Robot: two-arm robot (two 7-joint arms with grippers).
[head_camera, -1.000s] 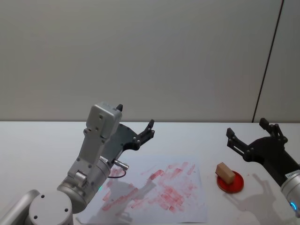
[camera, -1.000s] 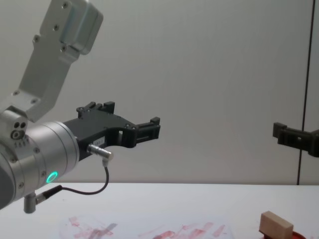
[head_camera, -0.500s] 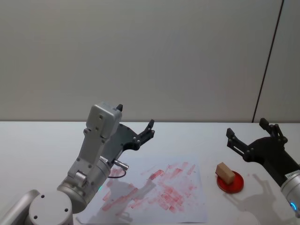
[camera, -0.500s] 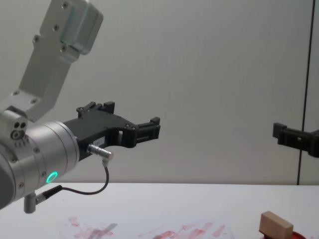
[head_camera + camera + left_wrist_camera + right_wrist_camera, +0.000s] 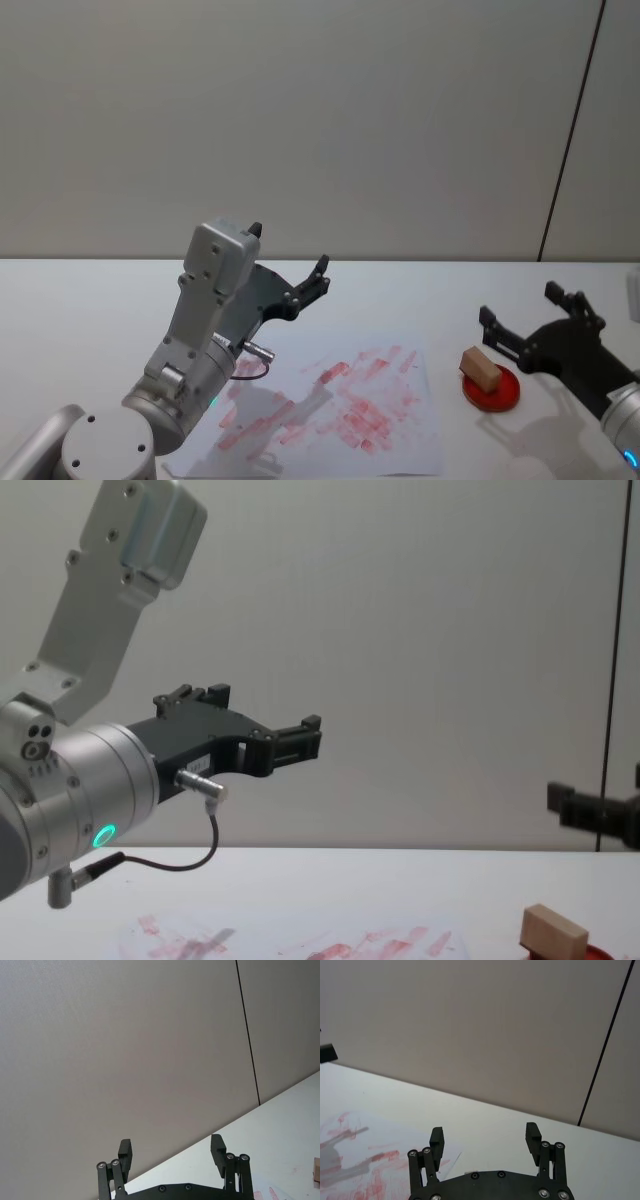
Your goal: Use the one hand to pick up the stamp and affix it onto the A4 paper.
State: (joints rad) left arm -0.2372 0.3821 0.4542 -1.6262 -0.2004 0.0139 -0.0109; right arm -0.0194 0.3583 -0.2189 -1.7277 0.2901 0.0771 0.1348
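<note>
Right now the right pincer (image 5: pixel 520 305), jaws apart and empty, hovers just behind the stamp (image 5: pixel 481 369), which sits on a red ink pad (image 5: pixel 495 392) beside the paper (image 5: pixel 410 440). This looks like the approach: next it must lower and clamp the stamp. The left pincer (image 5: pixel 171 1147) idles, jaws apart, above the paper.

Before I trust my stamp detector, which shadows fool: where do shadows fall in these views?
Head view: arm shadow greys the left of the A4 paper; the right gripper casts shadow on the table beside the ink pad; no shadow covers the stamp. Right wrist view: a gripper-shaped shadow crosses the paper's red smears.
</note>
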